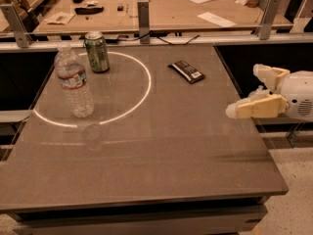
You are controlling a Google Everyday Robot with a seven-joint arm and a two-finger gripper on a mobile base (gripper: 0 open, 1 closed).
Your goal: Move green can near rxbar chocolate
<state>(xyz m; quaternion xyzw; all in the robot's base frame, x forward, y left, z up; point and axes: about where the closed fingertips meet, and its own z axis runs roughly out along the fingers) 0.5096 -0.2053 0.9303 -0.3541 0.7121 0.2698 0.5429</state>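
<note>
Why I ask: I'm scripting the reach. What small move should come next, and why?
Probably sweep the gripper leftward over the table toward the green can: it hangs off the right edge, fingers apart and empty, while the can stands far left, apart from the rxbar chocolate.

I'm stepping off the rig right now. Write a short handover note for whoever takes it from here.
The hand is open and empty, at the right edge of the table, nearer the camera than the rxbar chocolate.
The green can stands upright at the far left, behind the water bottle and not touching it.
The rxbar chocolate lies flat at the far right-centre, well apart from the can.
Done: nothing; the can is not grasped.
Left: reach across, grasp the can, set it beside the bar.
</note>
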